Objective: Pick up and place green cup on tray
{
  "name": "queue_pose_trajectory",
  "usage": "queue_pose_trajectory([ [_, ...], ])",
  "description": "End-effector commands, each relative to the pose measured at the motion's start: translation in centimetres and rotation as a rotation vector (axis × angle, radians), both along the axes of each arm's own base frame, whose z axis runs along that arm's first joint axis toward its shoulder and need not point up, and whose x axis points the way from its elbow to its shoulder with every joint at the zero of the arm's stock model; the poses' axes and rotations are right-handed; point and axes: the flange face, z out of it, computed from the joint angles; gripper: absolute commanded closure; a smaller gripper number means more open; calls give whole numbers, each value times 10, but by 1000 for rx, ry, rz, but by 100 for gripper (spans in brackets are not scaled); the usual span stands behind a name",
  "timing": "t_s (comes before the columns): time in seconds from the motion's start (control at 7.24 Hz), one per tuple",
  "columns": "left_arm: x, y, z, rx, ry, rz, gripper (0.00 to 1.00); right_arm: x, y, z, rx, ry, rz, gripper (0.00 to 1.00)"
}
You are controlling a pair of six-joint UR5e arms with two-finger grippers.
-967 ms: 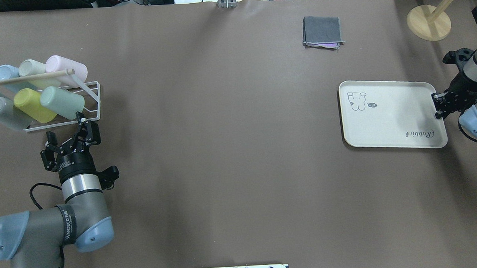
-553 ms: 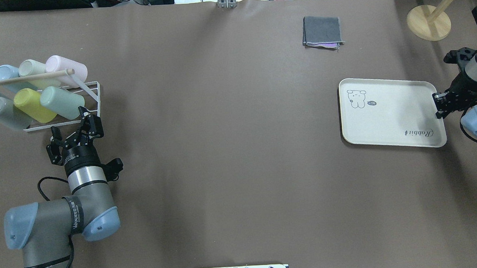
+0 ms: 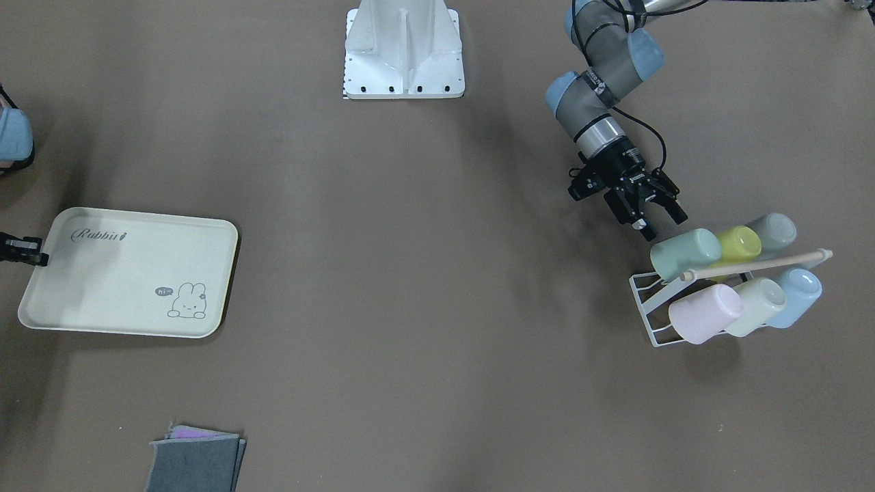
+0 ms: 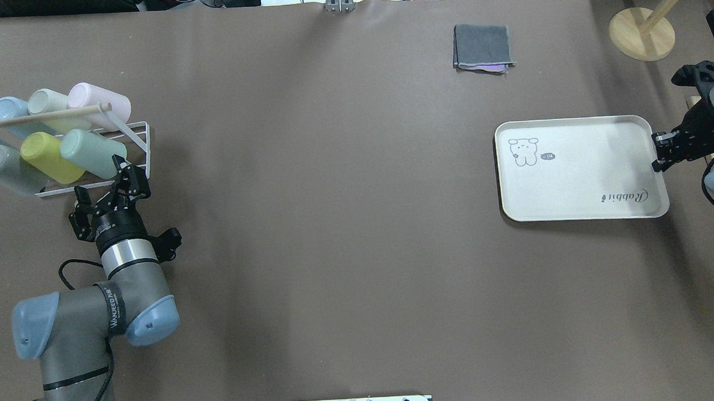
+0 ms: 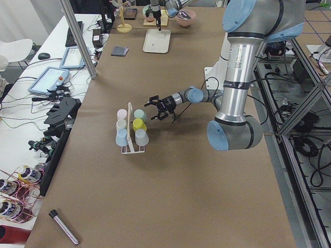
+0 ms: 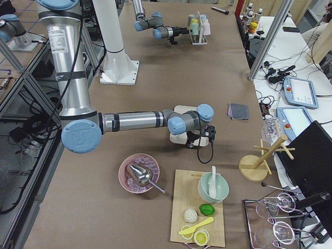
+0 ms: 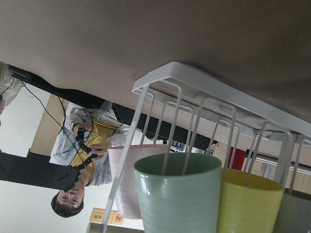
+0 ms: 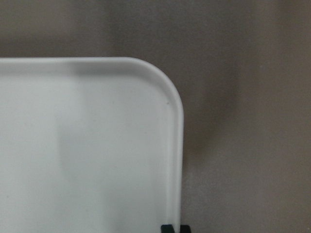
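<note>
The green cup (image 4: 93,153) stands upside down in the white wire rack (image 4: 144,137), its side towards my left gripper; it also shows in the front view (image 3: 685,254) and the left wrist view (image 7: 180,194). My left gripper (image 4: 98,174) is open and empty, just short of the cup's side, with one finger close beside it. The cream tray (image 4: 573,173) lies at the right, with a bunny drawing and "Rabbit" script. My right gripper (image 4: 657,151) is shut on the rim of the tray's right edge, seen in the right wrist view (image 8: 174,227).
The rack also holds a yellow-green cup (image 4: 48,157), a grey cup (image 4: 6,170), and pink (image 4: 102,103), pale mint (image 4: 51,104) and blue (image 4: 9,110) cups under a wooden bar. A folded grey cloth (image 4: 483,47) and a wooden stand (image 4: 642,31) are at the far side.
My left gripper has moved forward to the green cup's side. My right gripper has turned the tray square and pushed it a little to the left.
</note>
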Motion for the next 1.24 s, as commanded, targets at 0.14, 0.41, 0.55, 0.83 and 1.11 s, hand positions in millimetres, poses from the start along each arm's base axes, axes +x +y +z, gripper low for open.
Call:
queue_pose_trajectory([
  [0.14,8,-3,1,-7,-31,11,2,20,2,-23,0,-181,-5,100],
  [0.41,8,-5,-2,-14,-74,31,2,27,2,-40,-13,-288,-23,100],
  [0.55,6,-7,-1,-16,-80,28,2,25,-2,-58,7,-310,-30,100],
  [0.83,3,-19,9,-16,-54,6,2,-6,-30,-110,15,-318,-23,100],
  [1.11,2,-25,9,-16,-52,-4,2,-86,-42,-177,53,-266,-34,100],
])
